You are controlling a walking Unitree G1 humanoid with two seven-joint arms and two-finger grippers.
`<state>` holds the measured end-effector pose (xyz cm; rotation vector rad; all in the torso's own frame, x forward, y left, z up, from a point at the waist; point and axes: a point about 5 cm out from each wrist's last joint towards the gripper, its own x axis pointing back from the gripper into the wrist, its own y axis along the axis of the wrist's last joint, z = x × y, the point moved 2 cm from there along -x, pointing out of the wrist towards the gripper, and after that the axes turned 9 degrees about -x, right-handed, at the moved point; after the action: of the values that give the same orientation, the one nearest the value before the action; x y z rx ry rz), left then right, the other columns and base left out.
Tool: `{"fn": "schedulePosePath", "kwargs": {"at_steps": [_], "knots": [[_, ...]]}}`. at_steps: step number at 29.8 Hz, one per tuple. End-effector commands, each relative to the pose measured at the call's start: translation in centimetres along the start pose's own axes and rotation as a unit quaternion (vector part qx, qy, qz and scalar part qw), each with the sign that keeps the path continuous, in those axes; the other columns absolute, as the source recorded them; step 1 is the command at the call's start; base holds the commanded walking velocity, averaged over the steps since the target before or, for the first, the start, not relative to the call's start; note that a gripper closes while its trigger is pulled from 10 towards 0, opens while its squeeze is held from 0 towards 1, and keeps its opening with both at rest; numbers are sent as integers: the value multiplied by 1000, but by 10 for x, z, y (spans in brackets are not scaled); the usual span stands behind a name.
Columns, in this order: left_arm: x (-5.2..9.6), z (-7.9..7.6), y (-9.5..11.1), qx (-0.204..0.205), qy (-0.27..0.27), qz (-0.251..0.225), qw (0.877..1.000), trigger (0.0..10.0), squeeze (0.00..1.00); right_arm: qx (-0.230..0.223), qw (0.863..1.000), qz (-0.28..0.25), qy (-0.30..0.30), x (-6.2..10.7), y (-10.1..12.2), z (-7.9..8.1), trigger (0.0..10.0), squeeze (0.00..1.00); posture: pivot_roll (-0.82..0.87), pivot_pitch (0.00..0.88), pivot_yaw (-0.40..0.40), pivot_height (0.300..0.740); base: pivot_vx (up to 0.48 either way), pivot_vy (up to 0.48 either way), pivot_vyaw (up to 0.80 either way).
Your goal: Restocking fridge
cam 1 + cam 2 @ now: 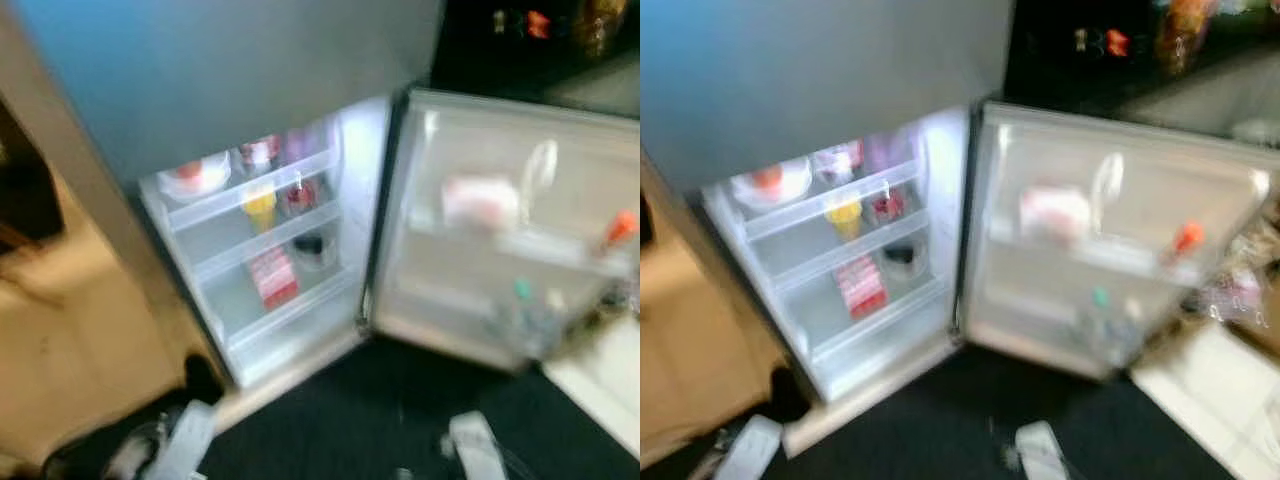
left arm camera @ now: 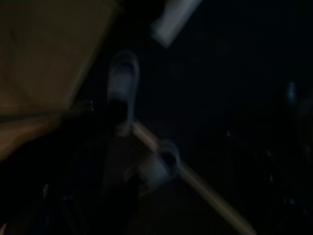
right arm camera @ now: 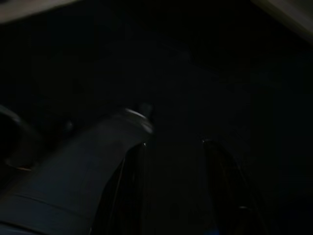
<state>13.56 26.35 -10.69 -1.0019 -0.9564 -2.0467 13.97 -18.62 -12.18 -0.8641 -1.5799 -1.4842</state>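
Observation:
The fridge (image 1: 350,200) stands before me with its lower door (image 1: 500,330) swung wide to the right. Its lit shelves hold a white bowl (image 1: 195,175), jars (image 1: 260,152), a yellow cup (image 1: 260,208), a dark bowl (image 1: 310,245) and a red pack (image 1: 273,277). The door racks carry a pale pack (image 1: 480,200), an orange-capped bottle (image 1: 620,228) and a green-capped and a white-capped bottle. Both silver arms hang low, the left arm (image 1: 185,440) and the right arm (image 1: 475,445), well short of the fridge. In the right wrist view my right gripper (image 3: 175,147) is open over dark floor, with nothing between its fingers.
The grey upper door (image 1: 220,60) is shut. A beige floor lies to the left, dark floor (image 1: 380,420) runs in front of the fridge, and a pale floor strip (image 1: 600,385) is at the right. Two pale shoe-like shapes (image 2: 122,83) show in the dark left wrist view.

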Motion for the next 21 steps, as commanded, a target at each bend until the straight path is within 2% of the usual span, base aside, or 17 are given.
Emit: {"fn": "schedulePosePath", "kwargs": {"at_steps": [1, 13, 16, 17, 21], "knots": [[-1, 4, 2, 0, 4, -2, 1000, 10000, 0, -4, 1000, -6, -10, 1, 3, -8, 10000, 0, 28, 0, 24, 740, 0, 0, 0], [-1, 4, 2, 0, 4, -2, 1000, 10000, 0, -4, 1000, -5, -10, 1, 3, -8, 10000, 0, 28, 0, 23, 740, 0, 0, 0], [0, 4, 1, 9, 4, -2, 1000, 10000, 0, -6, 1000, -19, -9, 0, 9, -7, 10000, 0, 26, 0, 22, 740, 0, 0, 0], [0, 4, 1, 18, 6, -1, 1000, 10000, 0, -9, 999, -36, -8, -1, 17, -7, 10000, 0, 23, 0, 22, 740, 0, 0, 0], [0, 4, 1, 19, 8, 0, 1000, 10000, 0, -12, 998, -53, -8, -1, 28, -8, 10000, 0, 22, 0, 22, 740, 0, 0, 0]]}}
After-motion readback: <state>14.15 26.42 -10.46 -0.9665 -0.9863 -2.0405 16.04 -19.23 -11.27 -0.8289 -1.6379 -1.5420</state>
